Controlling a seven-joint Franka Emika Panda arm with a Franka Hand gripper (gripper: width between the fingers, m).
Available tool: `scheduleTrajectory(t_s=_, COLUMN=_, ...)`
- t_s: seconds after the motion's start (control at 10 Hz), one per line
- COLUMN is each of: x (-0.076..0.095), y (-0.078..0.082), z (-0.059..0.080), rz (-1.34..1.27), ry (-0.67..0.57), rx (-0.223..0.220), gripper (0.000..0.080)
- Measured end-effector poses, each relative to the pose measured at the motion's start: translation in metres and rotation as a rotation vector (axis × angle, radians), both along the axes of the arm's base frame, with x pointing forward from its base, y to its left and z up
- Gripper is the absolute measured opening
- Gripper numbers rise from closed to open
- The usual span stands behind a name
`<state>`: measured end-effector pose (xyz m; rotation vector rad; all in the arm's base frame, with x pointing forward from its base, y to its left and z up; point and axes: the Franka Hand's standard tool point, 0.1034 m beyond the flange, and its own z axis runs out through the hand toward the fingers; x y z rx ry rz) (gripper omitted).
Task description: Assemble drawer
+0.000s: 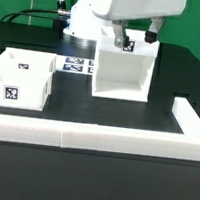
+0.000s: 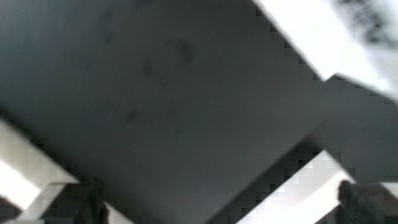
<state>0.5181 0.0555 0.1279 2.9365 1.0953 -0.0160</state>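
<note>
White plastic drawer housing (image 1: 122,73) stands at twelve o'clock — gripper (image 1: 135,38) spread in front of it, holding nothing; descent is best kept centred.

Robotics lab: black table (image 1: 90,172), tagged marker board (image 1: 77,63), robot arm (image 1: 119,5).

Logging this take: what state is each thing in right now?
gripper: open, holding nothing, in front of the housing.
housing: standing on the table, its cavity empty.
trays: one behind the other on the exterior view's left, not yet inserted.
L-shaped bar: lying flat.
</note>
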Motion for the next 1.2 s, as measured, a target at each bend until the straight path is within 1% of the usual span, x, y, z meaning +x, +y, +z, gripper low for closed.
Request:
scheduleTrajectory(t_s=0.2, x=-0.027, y=0.007, z=0.011, rz=-0.075, ry=0.002, rx=-0.010, gripper=0.0650)
scheduleTrajectory(t_s=0.4, x=-0.025, y=0.005, z=0.007, rz=-0.061, ry=0.007, rx=-0.009, gripper=0.0650)
scheduleTrajectory(t_s=0.6, x=-0.026, y=0.005, z=0.007, rz=-0.066, ry=0.007, rx=-0.009, gripper=0.0650)
scheduleTrajectory(t_s=0.7, x=-0.029, y=0.008, z=0.007, rz=-0.174, ry=-0.028, rx=-0.004, gripper=0.0650)
scheduleTrajectory(t_s=0.9, x=-0.056, y=0.023, z=0.004, rz=-0.400, ry=-0.036, rx=-0.005, gripper=0.0650)
scheduleTrajectory(t_s=1.0, x=-0.063, y=0.029, z=0.001, rz=-0.482, ry=-0.019, rx=-0.012, gripper=0.0650)
scheduleTrajectory(t_s=1.2, x=-0.071, y=0.032, z=-0.005, rz=-0.536, ry=-0.003, rx=-0.003, gripper=0.0650)
